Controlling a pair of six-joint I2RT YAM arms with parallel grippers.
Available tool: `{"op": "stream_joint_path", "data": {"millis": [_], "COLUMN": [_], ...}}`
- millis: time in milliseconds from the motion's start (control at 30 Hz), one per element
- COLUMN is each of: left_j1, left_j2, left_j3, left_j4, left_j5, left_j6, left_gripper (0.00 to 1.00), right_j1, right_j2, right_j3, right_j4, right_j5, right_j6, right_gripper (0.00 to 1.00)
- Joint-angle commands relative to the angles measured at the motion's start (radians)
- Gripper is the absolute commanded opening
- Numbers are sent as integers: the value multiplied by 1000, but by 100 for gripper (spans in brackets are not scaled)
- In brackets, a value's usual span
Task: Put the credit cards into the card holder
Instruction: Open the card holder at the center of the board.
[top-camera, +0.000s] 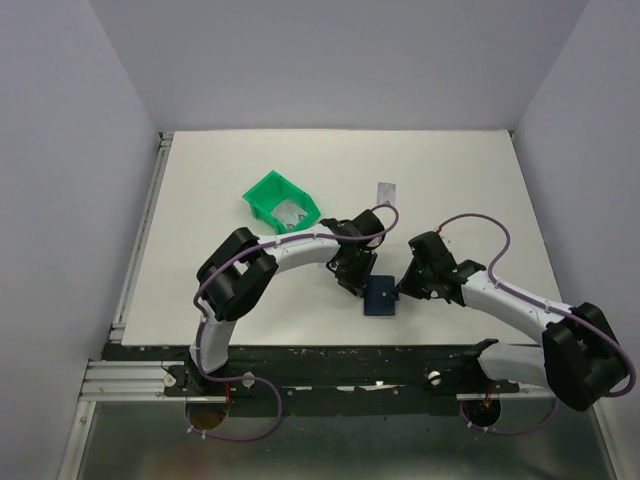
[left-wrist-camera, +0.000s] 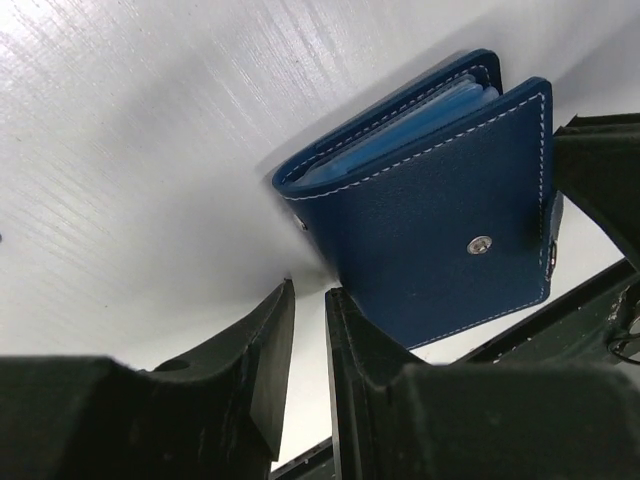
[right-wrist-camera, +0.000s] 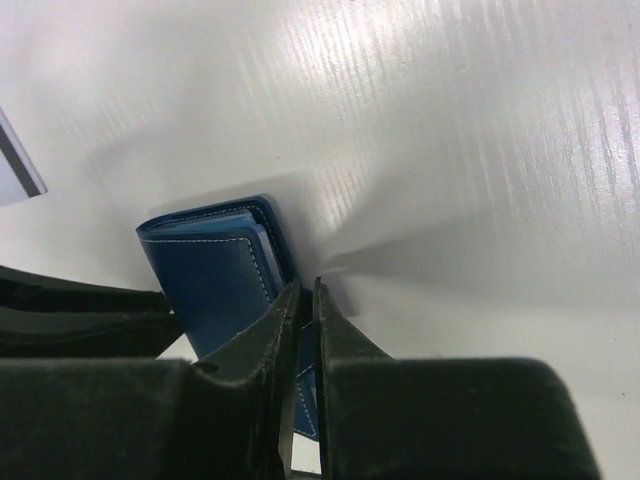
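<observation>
Navy blue with white stitching, the card holder (top-camera: 381, 296) lies folded on the white table (top-camera: 450, 180) near the front edge, between the two grippers. The right gripper (right-wrist-camera: 306, 290) has its jaws pinched almost together on the holder's edge. A sliver of blue shows in the slit, but which part is caught is hidden. The left gripper (left-wrist-camera: 310, 300) stands at the opposite corner, jaws a narrow gap apart with only table between them, one finger (left-wrist-camera: 350, 350) against the cover. Farther back, a green bin (top-camera: 262, 195) holds one grey card (top-camera: 293, 212), partly hidden by its wall. Another card (top-camera: 387, 190) lies on the table beyond, its print too small to read.
</observation>
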Motion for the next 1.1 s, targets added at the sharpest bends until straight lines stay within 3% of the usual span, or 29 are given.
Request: {"op": "stream_joint_path", "data": {"millis": [0,600,1067], "left_j1": [-3,2,17], "left_j2": [-44,-34,-61], "left_j3": [-3,-5,-58], "left_j4": [10,21,97], "left_j5": [-19,-21,17], "left_j6": [-13,-11,-22], "left_gripper": [35,34,34], "right_j1": [-4,-7,-7], "right_j2": [-43,-74,-31], "right_j3": [13,-53,-93], "right_j4": [38,198,448], "right_j5": [-20,-192,-454], "right_j6": [-56,-114,-137], "right_gripper": [19,20,18]}}
